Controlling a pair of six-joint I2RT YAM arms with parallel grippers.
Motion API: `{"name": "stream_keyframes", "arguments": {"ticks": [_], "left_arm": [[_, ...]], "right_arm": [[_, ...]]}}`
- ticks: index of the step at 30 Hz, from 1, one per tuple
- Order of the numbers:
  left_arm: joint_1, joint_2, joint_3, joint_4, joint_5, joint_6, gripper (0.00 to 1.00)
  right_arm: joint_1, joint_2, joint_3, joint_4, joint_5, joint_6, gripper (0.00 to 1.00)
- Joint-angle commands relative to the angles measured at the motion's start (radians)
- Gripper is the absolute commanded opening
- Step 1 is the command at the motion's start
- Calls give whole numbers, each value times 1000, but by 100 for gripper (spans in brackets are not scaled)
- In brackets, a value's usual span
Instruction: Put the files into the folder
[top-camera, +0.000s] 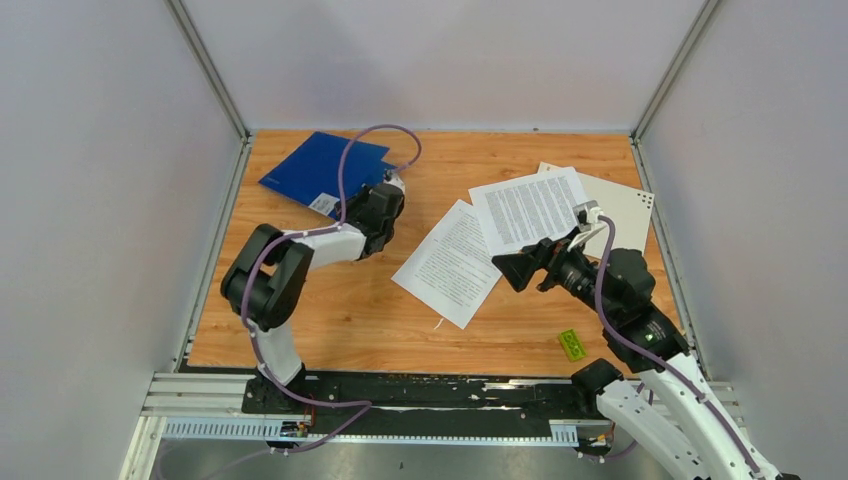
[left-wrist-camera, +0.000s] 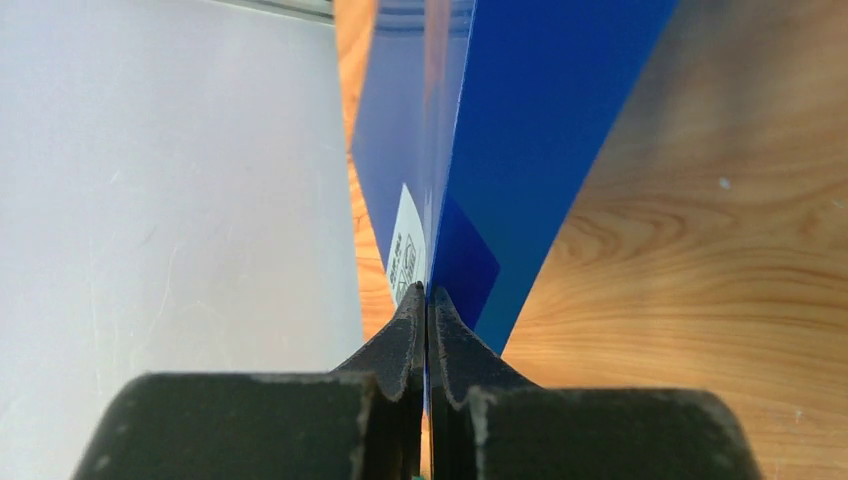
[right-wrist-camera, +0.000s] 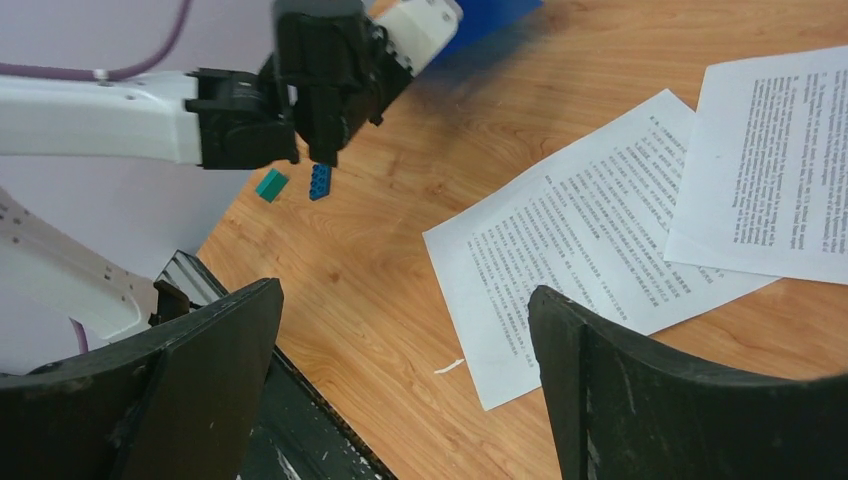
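At the table's (top-camera: 350, 320) far left corner lies the blue folder (top-camera: 322, 170). The left gripper (left-wrist-camera: 427, 295) has its jaws clamped on the folder's edge, beside a white label (left-wrist-camera: 405, 255). The 2 files (top-camera: 480, 240) lie mid-table, well apart from the folder. The near sheet (top-camera: 450, 265) sits partly under the far sheet (top-camera: 527, 208), which overlaps a pale grey cover (top-camera: 625, 205). The right gripper (right-wrist-camera: 405, 295) hovers over them, jaws wide apart and holding nothing.
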Motion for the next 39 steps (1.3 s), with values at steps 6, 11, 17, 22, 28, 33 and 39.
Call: {"name": "stream_keyframes", "arguments": {"ticks": [6,11,17,22,28,33,39], "left_arm": [[-5,-359,-41,-61,127,-314,0],[-18,-525,-106,-83,258,-438,0],[-21,-689,-196,-91,390,-589,0],[-22,-788,-264,-94,464,-680,0],[-22,-882,-350,-86,522,-764,0],[-22,-950,-391,-94,541,-793,0],[-22,-1045,-447,-85,553,-831,0]], "right_arm": [[-1,74,0,66,14,122,93],[-1,110,-11,101,3,160,91],[-1,183,-17,154,2,202,89],[-2,300,5,229,-17,265,88],[-2,520,92,251,22,393,89],[-2,717,243,176,78,476,92],[-12,906,344,190,91,519,89]]}}
